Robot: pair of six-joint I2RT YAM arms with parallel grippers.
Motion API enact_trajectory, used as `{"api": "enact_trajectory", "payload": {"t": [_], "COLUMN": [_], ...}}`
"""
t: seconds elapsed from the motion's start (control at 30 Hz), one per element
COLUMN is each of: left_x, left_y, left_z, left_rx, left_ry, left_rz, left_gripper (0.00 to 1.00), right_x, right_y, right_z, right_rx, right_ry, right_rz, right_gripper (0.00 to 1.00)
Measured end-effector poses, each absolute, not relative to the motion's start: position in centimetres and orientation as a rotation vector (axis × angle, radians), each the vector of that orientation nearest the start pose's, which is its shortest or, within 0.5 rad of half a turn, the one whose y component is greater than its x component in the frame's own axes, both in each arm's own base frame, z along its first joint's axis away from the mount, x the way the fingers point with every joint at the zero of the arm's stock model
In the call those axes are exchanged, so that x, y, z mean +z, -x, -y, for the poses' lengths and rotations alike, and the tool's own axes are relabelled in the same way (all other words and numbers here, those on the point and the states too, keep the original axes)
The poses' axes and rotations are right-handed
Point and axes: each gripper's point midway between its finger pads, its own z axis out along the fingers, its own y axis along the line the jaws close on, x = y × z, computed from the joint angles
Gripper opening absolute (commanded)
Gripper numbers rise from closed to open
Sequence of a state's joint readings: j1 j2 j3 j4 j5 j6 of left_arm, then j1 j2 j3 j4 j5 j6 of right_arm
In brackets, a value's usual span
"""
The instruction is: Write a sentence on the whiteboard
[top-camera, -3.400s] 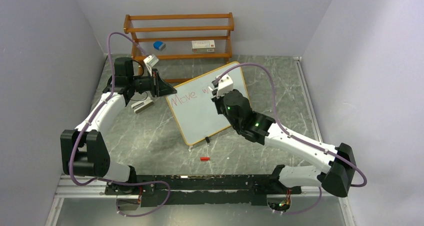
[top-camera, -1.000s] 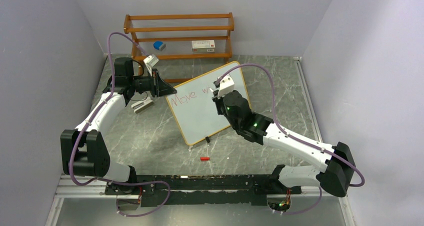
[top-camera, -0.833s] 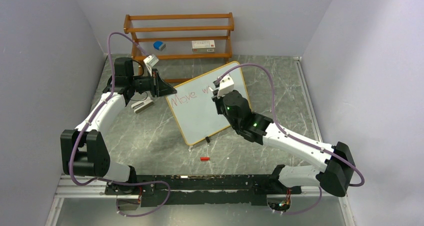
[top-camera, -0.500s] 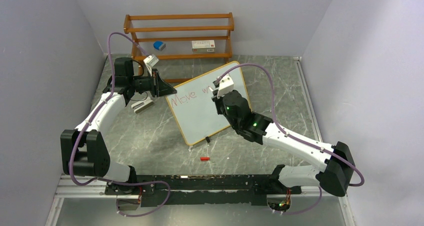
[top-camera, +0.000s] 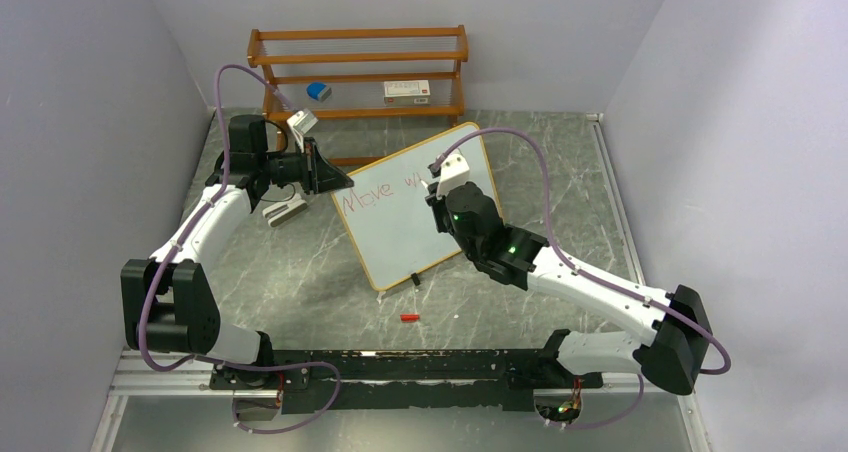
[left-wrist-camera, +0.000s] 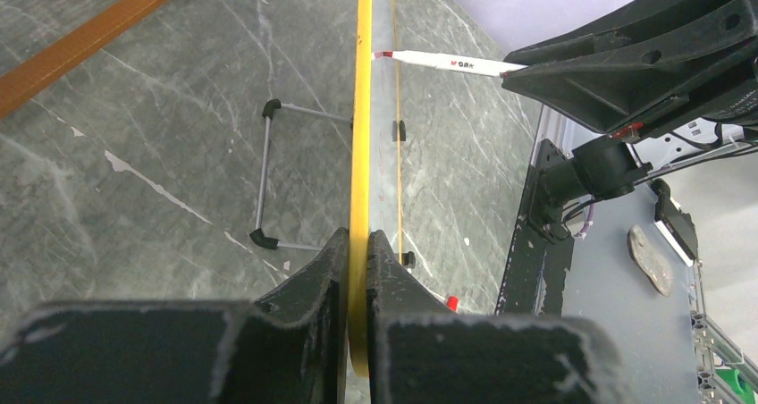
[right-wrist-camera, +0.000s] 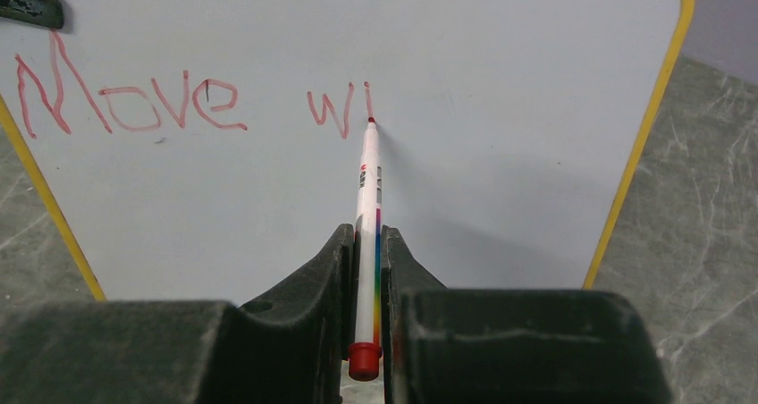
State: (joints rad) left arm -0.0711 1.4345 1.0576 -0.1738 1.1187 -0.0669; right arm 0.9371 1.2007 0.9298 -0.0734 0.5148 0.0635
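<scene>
Right gripper (right-wrist-camera: 367,236) was clamped on a red-tipped marker (right-wrist-camera: 366,176), its tip touching the whiteboard (right-wrist-camera: 501,109) at the foot of the last stroke of the red letters (right-wrist-camera: 134,105) "Move wi". Left gripper (left-wrist-camera: 357,243) was pinched shut on the board's yellow frame. The board stood propped near the middle of the worktop (top-camera: 300,262), toward its far edge.
</scene>
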Motion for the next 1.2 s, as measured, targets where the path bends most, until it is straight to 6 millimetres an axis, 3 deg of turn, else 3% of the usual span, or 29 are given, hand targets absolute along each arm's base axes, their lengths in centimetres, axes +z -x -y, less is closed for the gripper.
{"api": "enact_trajectory", "payload": {"t": [0.37, 0.8, 1.2], "left_x": [22.8, 22.8, 22.8], "left_y": [-32.6, -32.6, -32.6], "left_z": [18.3, 18.3, 18.3], "left_rx": [-1.253, -1.253, -1.253], "left_ry": [-0.665, -0.666, -0.665], "left_rz": [-1.887, -1.887, -1.887], "left_gripper": [0.05, 0.05, 0.05], "right_x": [23.7, 25.4, 24.6], "right_y": [-28.9, -29.0, -29.7], "right_z": [-25.2, -25.2, -26.0], "right_rx": [0.202, 0.225, 0.222], "right_ry": [0.468, 0.449, 0.466], "right_rz": [-1.816, -1.767, -1.77], "right_gripper": [0.0, 0.0, 0.0]}}
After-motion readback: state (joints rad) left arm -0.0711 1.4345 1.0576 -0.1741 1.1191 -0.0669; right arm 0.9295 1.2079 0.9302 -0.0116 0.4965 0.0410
